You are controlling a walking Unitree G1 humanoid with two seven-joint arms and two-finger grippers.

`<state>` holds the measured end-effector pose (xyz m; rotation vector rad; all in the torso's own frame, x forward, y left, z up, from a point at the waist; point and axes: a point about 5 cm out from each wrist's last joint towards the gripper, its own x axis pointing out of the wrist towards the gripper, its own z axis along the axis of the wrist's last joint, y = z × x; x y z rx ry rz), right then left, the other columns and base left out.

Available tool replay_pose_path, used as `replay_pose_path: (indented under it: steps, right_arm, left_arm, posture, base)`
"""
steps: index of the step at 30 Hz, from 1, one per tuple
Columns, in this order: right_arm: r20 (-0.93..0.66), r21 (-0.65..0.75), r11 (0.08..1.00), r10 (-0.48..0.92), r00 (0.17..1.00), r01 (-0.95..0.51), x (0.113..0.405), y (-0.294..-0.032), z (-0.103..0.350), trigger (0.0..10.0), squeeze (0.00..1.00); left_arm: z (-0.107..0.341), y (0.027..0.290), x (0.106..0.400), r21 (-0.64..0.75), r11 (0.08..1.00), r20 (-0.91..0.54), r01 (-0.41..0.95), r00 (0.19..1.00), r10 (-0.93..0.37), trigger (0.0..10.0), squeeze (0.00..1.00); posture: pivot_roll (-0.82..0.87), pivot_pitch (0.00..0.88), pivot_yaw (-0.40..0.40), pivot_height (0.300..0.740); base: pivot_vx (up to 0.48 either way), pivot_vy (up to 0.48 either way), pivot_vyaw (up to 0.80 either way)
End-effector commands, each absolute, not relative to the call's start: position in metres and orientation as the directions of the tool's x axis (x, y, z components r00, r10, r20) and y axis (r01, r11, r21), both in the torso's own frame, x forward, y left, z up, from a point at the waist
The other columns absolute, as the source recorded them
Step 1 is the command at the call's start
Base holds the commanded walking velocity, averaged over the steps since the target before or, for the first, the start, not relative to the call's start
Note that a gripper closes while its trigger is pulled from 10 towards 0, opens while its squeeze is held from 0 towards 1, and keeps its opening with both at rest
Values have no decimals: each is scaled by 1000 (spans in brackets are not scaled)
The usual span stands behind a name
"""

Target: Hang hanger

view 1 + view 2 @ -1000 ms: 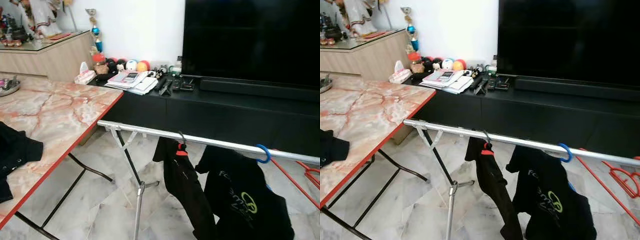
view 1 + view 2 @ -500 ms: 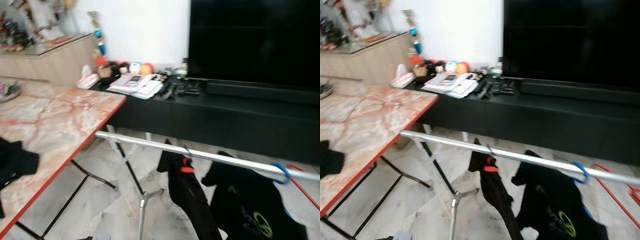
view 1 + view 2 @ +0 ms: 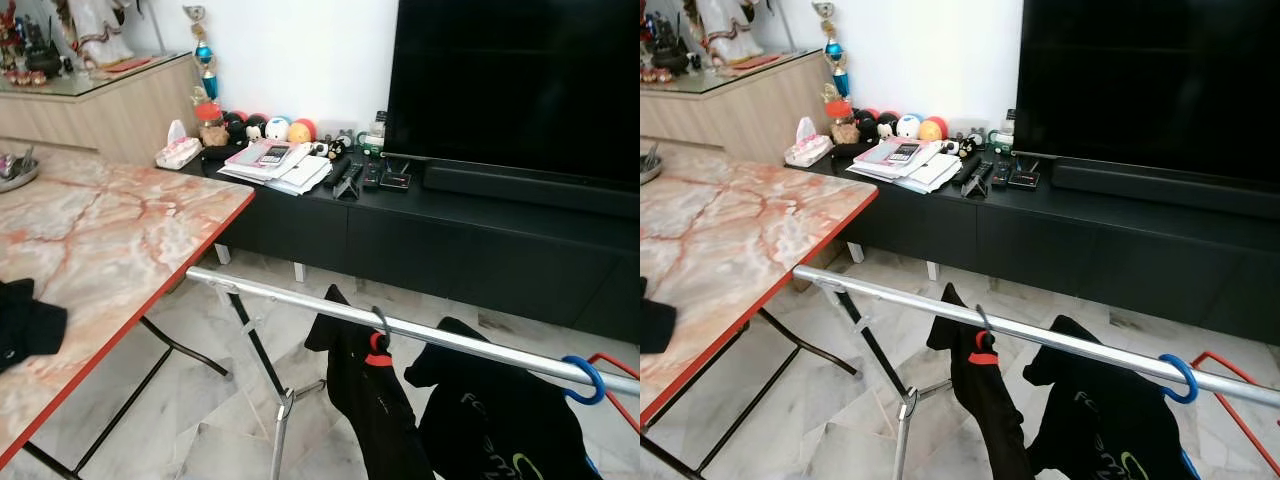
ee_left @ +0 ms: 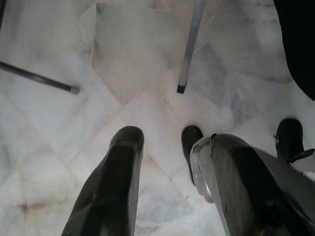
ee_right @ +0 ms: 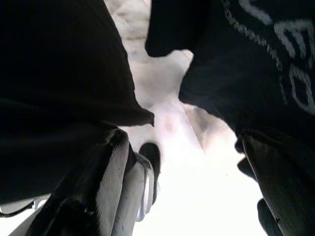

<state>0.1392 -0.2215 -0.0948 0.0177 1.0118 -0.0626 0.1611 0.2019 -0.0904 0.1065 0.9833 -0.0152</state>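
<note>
A silver rail [image 3: 300, 301] of a drying rack runs across in front of me. On it hang a black garment [image 3: 375, 400] on a hanger with a dark hook and a black printed T-shirt [image 3: 500, 430] on a hanger with a blue hook [image 3: 583, 379]. A red hanger [image 3: 1232, 398] shows low at the far right. A black cloth [image 3: 25, 322] lies on the table at my left. My left gripper [image 4: 165, 140] hangs open over the marble floor, nothing between its fingers. My right gripper [image 5: 184, 135] is open too, close under the hanging black garments.
A marble-topped folding table [image 3: 130, 225] with a red edge stands at the left. Behind the rack is a black TV console [image 3: 450, 235] with a large TV [image 3: 520, 80], papers and remotes. The rack's leg [image 3: 280, 425] reaches the marble floor.
The whole picture has shifted as my head moved, after a blurred moment. The rack, the hanging clothes and the table stand as before.
</note>
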Motion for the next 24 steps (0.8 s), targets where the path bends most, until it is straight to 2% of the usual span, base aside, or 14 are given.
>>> replay_pose_path:
  steps: [1, 8, 12, 14, 15, 16, 18, 21, 24]
  right_arm:
    - [-833, 1, 998, -35, 552, 64, 141, -221, -94, 10000, 0]
    - [-751, 26, 993, -58, 657, 117, 150, -225, -85, 10000, 0]
    - [-654, 29, 995, -52, 755, 94, 147, -214, -81, 10000, 0]
    - [-579, 12, 996, -67, 813, 90, 147, -217, -74, 10000, 0]
    - [-579, 12, 996, -67, 813, 90, 147, -217, -74, 10000, 0]
    - [-472, -3, 994, -101, 876, 113, 148, -224, -58, 10000, 0]
    - [-427, -8, 993, -114, 897, 122, 148, -226, -50, 10000, 0]
    - [-283, -24, 991, -132, 950, 130, 151, -227, -10, 10000, 0]
    - [-217, -28, 991, -130, 967, 127, 150, -223, 16, 10000, 0]
  left_arm:
    - [-91, 204, 159, 89, 994, -838, 67, 544, 38, 10000, 0]
    - [-94, 202, 154, 87, 993, -845, 77, 533, 33, 10000, 0]
    - [-94, 201, 153, 87, 992, -847, 86, 530, 28, 10000, 0]
    - [-94, 201, 153, 88, 992, -848, 90, 530, 27, 10000, 0]
    - [-94, 201, 153, 88, 992, -848, 90, 530, 27, 10000, 0]
    - [-94, 200, 153, 88, 991, -849, 98, 529, 23, 10000, 0]
    - [-94, 200, 153, 88, 991, -849, 102, 528, 21, 10000, 0]
    - [-94, 199, 153, 89, 990, -852, 112, 524, 17, 10000, 0]
    - [-95, 199, 152, 88, 989, -854, 117, 521, 15, 10000, 0]
  posture:
    - [-43, 0, 21, 740]
    - [-63, 0, 14, 740]
    - [-71, 0, 11, 740]
    - [-74, 0, 11, 740]
    - [-74, 0, 11, 740]
    - [-86, 0, 14, 740]
    - [-89, 0, 15, 740]
    - [-99, 0, 15, 740]
    - [-100, 0, 15, 740]
  base:
    - [0, 0, 0]
    - [0, 0, 0]
    - [0, 0, 0]
    - [0, 0, 0]
    - [0, 0, 0]
    - [0, 0, 0]
    - [0, 0, 0]
    - [0, 0, 0]
    - [0, 0, 0]
